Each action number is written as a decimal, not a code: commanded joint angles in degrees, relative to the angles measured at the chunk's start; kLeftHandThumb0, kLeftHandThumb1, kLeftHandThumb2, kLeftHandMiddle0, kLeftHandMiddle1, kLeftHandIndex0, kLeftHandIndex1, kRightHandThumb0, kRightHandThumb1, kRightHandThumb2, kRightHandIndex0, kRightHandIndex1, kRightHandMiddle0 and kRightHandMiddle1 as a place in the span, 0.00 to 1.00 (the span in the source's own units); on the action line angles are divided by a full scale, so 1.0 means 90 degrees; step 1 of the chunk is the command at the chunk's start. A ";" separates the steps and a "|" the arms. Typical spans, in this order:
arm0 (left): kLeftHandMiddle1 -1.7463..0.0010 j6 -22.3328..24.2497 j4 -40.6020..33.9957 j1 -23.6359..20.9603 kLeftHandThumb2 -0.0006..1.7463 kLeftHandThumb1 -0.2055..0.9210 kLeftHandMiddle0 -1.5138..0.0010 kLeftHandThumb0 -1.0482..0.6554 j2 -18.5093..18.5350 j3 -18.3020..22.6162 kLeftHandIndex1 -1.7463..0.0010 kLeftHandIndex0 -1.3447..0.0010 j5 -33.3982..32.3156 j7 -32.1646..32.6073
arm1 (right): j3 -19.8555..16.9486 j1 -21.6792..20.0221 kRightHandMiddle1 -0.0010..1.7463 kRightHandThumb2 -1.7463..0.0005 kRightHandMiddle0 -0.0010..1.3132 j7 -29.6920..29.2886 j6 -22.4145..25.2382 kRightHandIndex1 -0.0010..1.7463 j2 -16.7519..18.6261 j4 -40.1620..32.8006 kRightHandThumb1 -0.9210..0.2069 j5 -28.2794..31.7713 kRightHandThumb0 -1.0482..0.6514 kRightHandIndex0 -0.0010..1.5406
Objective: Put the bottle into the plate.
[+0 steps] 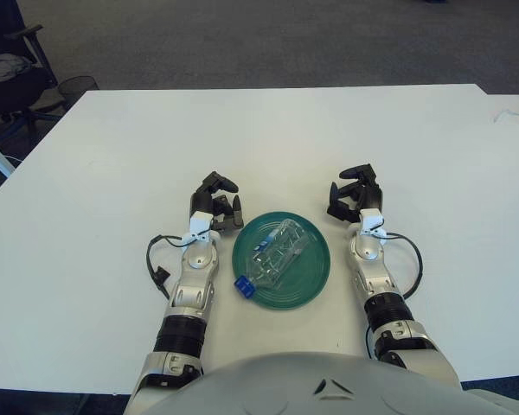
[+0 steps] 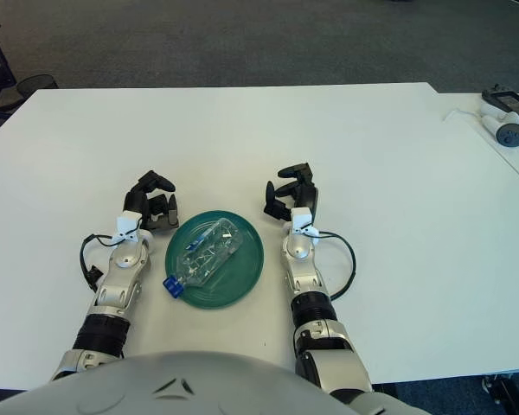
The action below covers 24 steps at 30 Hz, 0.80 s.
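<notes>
A clear plastic bottle (image 1: 275, 253) lies on its side in a round green plate (image 1: 314, 268) on a white table (image 1: 268, 130). The bottle runs diagonally across the plate, its base toward the far right and its blue cap (image 1: 243, 286) at the near left, where the cap reaches just past the plate's rim.

The robot's 2 hands show on either side of the plate, both apart from the bottle. The left hand (image 1: 214, 204) is just beside the plate's far left edge, its 3 dark fingers curled loosely inward and holding nothing. The right hand (image 1: 353, 195) is near the plate's far right edge, its fingers bent and turned toward the plate, also holding nothing. Whether either hand touches the tabletop cannot be told.

A black cable (image 1: 157, 259) loops beside the left forearm, and another (image 1: 410, 259) loops beside the right forearm. At the table's far right edge, in the right eye view, lie a white controller (image 2: 507, 130) and a thin white cord (image 2: 464, 115). An office chair (image 1: 7, 73) stands on the carpet beyond the table's left corner.
</notes>
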 commanded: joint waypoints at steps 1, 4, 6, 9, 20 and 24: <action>0.00 0.0230 0.0198 0.0200 0.86 0.33 0.17 0.30 0.0041 0.0027 0.00 0.46 0.0003 -0.0045 | 0.0041 0.0409 1.00 0.11 0.43 0.0284 0.0476 0.95 -0.0154 0.0083 0.74 0.0016 0.61 0.52; 0.00 0.0253 0.0166 0.0210 0.86 0.33 0.17 0.30 0.0048 0.0020 0.00 0.46 -0.0001 -0.0066 | 0.0076 0.0450 1.00 0.10 0.44 0.0459 0.0544 0.96 -0.0212 -0.0008 0.75 0.0026 0.61 0.53; 0.00 0.0257 0.0154 0.0213 0.86 0.33 0.17 0.30 0.0052 0.0013 0.00 0.46 0.0000 -0.0081 | 0.0106 0.0472 1.00 0.09 0.44 0.0588 0.0579 0.96 -0.0268 -0.0055 0.76 0.0024 0.61 0.53; 0.00 0.0268 0.0144 0.0212 0.86 0.33 0.17 0.30 0.0059 0.0007 0.00 0.46 0.0009 -0.0087 | 0.0134 0.0520 1.00 0.09 0.44 0.0738 0.0677 0.97 -0.0333 -0.0207 0.76 0.0024 0.61 0.52; 0.00 0.0306 0.0132 0.0200 0.86 0.33 0.17 0.31 0.0053 0.0000 0.00 0.46 0.0014 -0.0085 | 0.0207 0.0706 1.00 0.09 0.44 0.0839 0.1215 0.99 -0.0373 -0.0822 0.75 -0.0075 0.62 0.51; 0.00 0.0309 0.0117 0.0194 0.85 0.33 0.17 0.31 0.0055 0.0014 0.00 0.46 -0.0015 -0.0112 | 0.0226 0.0747 1.00 0.09 0.44 0.0847 0.1302 0.99 -0.0394 -0.0949 0.75 -0.0100 0.62 0.51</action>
